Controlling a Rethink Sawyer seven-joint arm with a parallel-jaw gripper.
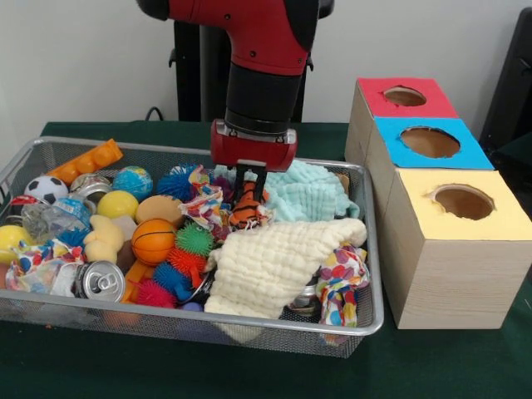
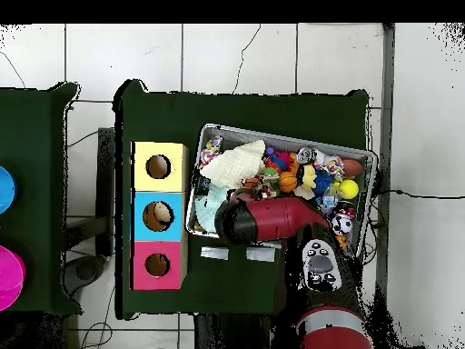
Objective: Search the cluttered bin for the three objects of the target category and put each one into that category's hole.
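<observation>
Claw (image 1: 249, 184) lowered into the wire-mesh bin (image 1: 376, 274), its dark fingers narrowed around the top of the striped tiger plush (image 1: 248, 208); grip looks closed on it, though the tips are partly buried in clutter. Pale yellow plush (image 1: 103, 239) lies well off to the claw's left in the front view, just beside the orange basketball (image 1: 153, 240). Cream muslin cloth (image 1: 274, 266) sits below the claw, mint cloth (image 1: 309, 193) to its right. Red-surround hole (image 1: 405, 96) tops the farthest box, right of and beyond the claw; blue hole (image 1: 430, 141) and yellow hole (image 1: 464, 201) nearer. Overhead, the red arm (image 2: 281, 218) covers the bin's edge (image 2: 368, 195).
</observation>
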